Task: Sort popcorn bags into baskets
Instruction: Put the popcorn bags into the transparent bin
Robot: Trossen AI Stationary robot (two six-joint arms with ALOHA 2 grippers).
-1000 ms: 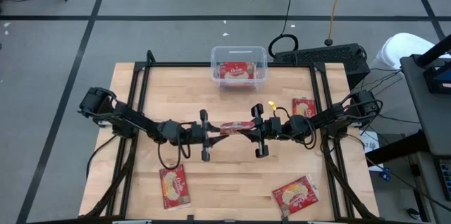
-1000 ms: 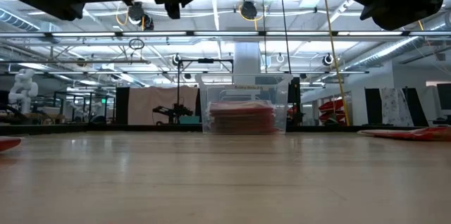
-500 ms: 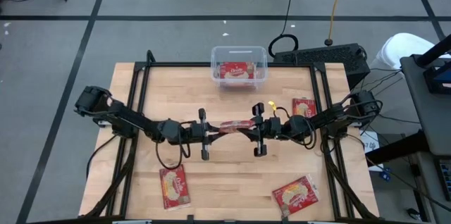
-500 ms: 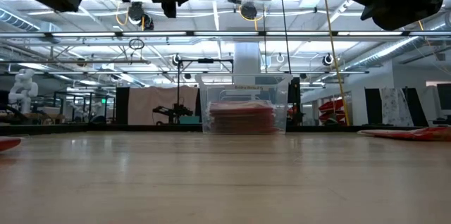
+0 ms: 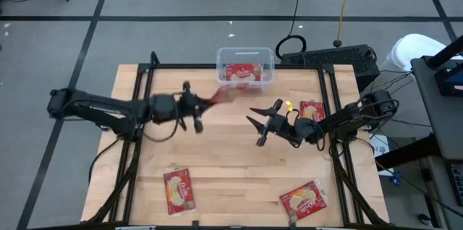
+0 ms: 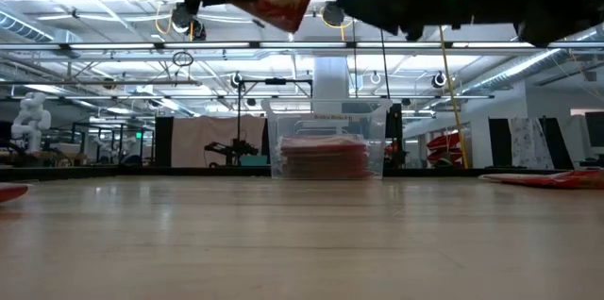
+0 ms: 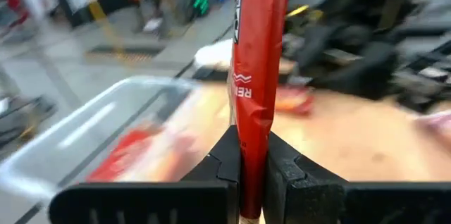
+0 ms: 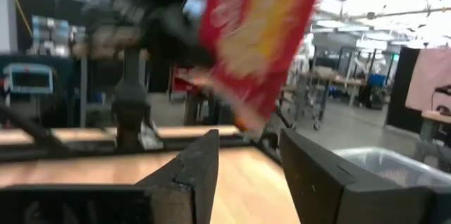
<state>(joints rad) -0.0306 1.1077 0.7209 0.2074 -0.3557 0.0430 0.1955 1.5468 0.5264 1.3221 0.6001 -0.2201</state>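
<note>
My left claw point(image 5: 194, 109) was clamped tight on one edge of a flat red and yellow popcorn packet point(image 5: 221, 95), which hung clear of the wooden tabletop point(image 5: 224, 165) and pointed toward the clear plastic rectangular tub point(image 5: 246, 69) at the far edge. In the left wrist view the packet point(image 7: 257, 62) stood edge-on between my closed fingers point(image 7: 227, 159), with the tub point(image 7: 84, 132) just ahead and off to one side. My right claw point(image 5: 259, 122) stood spread and empty near the middle of the tabletop, apart from the packet; its own view showed daylight between the fingers point(image 8: 204, 160) and the packet point(image 8: 257, 37) beyond them.

The tub already held at least one red packet point(image 5: 242, 72). Three more lay loose: one at the near left point(image 5: 179, 191), one at the near right point(image 5: 304, 199), one by the right arm point(image 5: 312, 109).

Assessment: the step in hand was carriage to the tub. To do it well, I judged the held packet should be brought fully over the opening before the grip was let go, since it was pinched by one edge only and could swing or catch on the rim. Lowering it flat onto the packet inside would keep room for the rest. The right arm should keep out of the path.
</note>
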